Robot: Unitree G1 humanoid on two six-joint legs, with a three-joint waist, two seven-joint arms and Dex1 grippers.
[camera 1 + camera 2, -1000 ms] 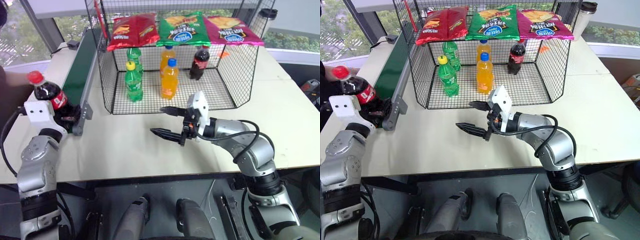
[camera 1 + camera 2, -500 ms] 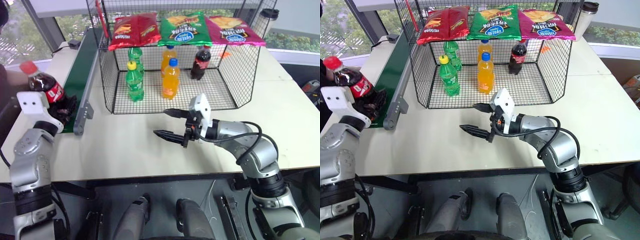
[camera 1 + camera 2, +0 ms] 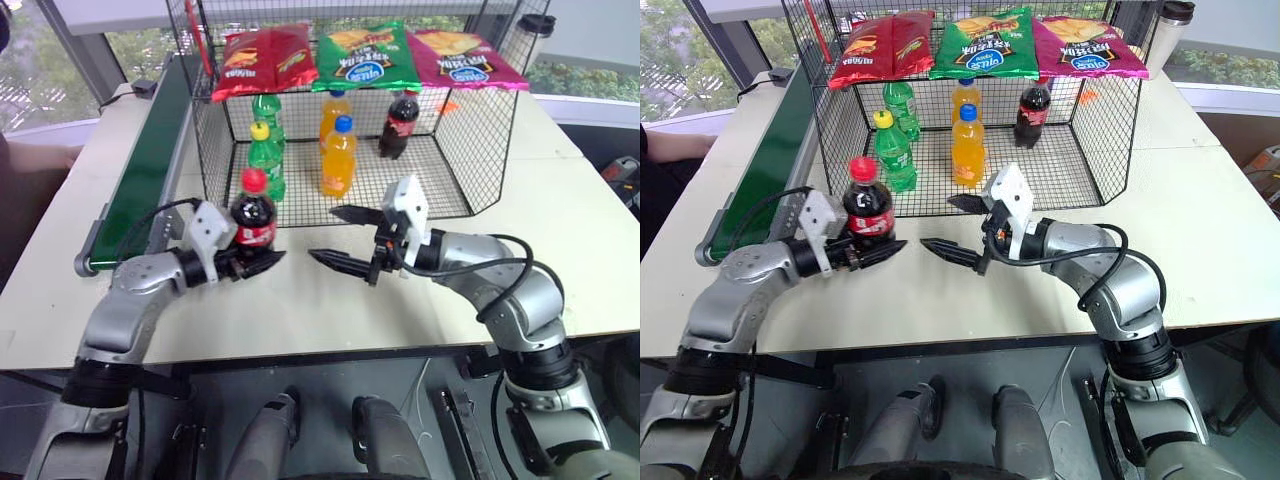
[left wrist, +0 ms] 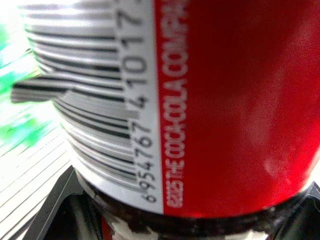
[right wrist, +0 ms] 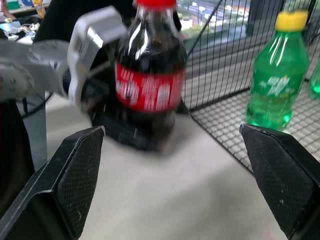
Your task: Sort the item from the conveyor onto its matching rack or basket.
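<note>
The item, a small cola bottle (image 3: 253, 215) with red cap and red label, stands upright low over the table in front of the cage. My left gripper (image 3: 257, 262) is shut on its lower part; the label (image 4: 225, 100) is right up against the left wrist camera. My right gripper (image 3: 325, 235) is open, a short way right of the bottle and pointing at it. In the right wrist view the bottle (image 5: 150, 85) stands between and beyond the spread fingers (image 5: 75, 175). The dark green conveyor (image 3: 150, 160) runs along the left. The black wire cage (image 3: 480, 130) is behind.
Inside the cage stand green soda bottles (image 3: 266, 160), orange soda bottles (image 3: 339, 155) and another cola bottle (image 3: 401, 124). Crisp bags (image 3: 365, 55) lie on its top shelf. A lidded cup (image 3: 533, 30) is at the back right. Bare table (image 3: 560, 200) lies to the right.
My left arm has swung right with the cola bottle, from beside the conveyor's near end to the table in front of the cage. The right gripper has stayed in place, open.
</note>
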